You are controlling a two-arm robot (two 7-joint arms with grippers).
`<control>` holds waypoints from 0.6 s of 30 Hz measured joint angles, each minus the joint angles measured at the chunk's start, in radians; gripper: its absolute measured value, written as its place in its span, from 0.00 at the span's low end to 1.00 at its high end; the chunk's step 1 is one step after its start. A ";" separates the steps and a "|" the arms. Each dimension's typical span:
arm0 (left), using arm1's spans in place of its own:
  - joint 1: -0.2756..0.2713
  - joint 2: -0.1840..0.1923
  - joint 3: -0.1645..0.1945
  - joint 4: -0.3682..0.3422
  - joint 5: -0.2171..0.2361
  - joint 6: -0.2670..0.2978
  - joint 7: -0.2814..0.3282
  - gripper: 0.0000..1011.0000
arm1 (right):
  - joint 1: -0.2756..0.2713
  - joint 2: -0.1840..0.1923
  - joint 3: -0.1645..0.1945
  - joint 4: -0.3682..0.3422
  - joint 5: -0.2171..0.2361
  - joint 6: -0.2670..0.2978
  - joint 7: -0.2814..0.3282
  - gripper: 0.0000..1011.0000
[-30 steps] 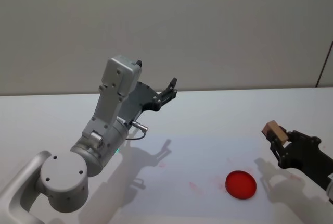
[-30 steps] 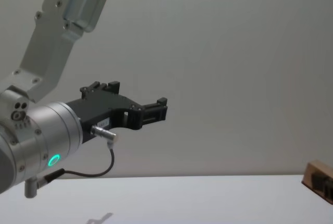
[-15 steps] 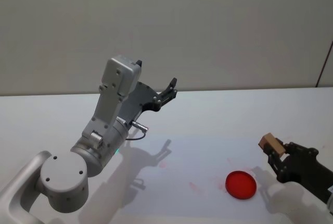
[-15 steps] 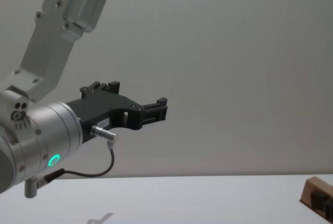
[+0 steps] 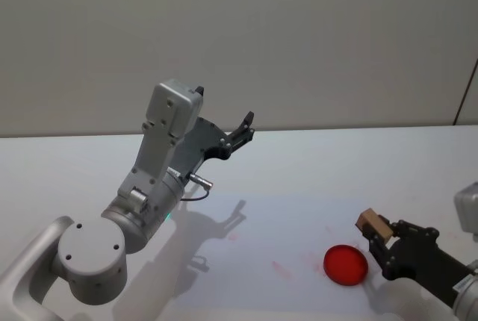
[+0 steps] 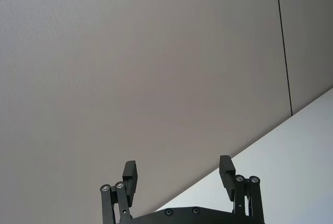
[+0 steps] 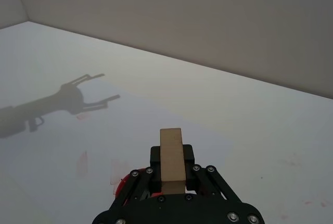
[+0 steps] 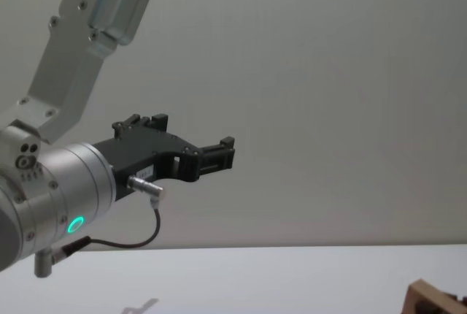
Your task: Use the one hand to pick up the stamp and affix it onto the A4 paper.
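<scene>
Light-brown wooden block stamp (image 5: 372, 223) clamped between blocky black plastic fingers of right gripper (image 5: 379, 240), beside flat round glossy red pad (image 5: 345, 265) on smooth white counter (image 5: 299, 179), left gripper (image 5: 240, 131) raised, fingers spread wide.

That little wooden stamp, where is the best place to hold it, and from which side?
By the wooden block's two flat sides, coming from behind its top end, as the right gripper now does. The stamp is a narrow straight-sided block, so flat fingers likely clamp it squarely, leaving its far end free to press down.

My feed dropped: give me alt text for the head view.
The right black two-finger gripper holds a light-brown wooden stamp beside a round red ink pad on the white table. The left gripper hangs raised, open.
</scene>
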 joint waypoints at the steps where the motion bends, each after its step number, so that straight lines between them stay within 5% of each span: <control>1: 0.000 0.000 0.000 0.000 0.000 0.000 0.000 0.99 | 0.000 -0.002 -0.002 0.002 -0.003 -0.001 0.000 0.23; 18: 0.000 0.000 0.000 0.000 0.000 0.000 0.000 0.99 | 0.011 -0.039 -0.042 0.047 -0.076 -0.021 0.020 0.22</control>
